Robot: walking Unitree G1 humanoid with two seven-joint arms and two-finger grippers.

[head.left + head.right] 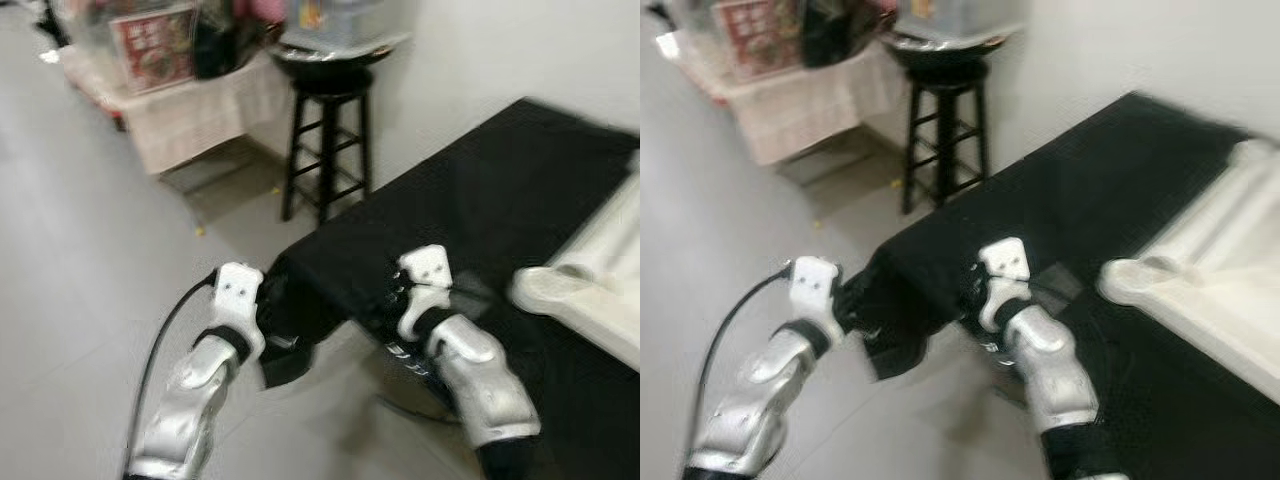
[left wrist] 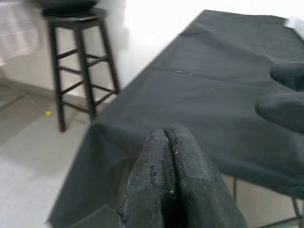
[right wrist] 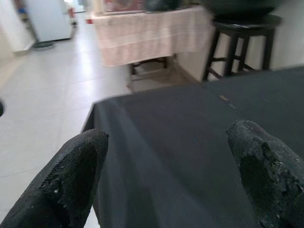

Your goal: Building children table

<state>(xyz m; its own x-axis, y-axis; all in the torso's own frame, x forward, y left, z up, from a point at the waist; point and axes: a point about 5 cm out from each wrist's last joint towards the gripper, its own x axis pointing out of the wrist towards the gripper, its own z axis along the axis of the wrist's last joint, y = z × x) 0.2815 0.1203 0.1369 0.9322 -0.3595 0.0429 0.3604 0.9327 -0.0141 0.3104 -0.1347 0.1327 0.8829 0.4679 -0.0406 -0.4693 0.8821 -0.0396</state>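
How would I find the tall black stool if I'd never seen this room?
Start at the big table under the black cloth beside the white wall. Just past its far corner, against that wall, stands the black stool, next to a low table draped in pale cloth. It is the one thing on thin black legs with rungs, and a dark bowl sits on its seat.

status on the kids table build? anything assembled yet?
Done: nothing looks assembled; the white table part lies flat on the black-covered table. In hand: nothing. The left gripper, fingers together, hangs off the table's near corner; the right gripper is open and empty over the cloth. Left: reach the part, then all the assembly.
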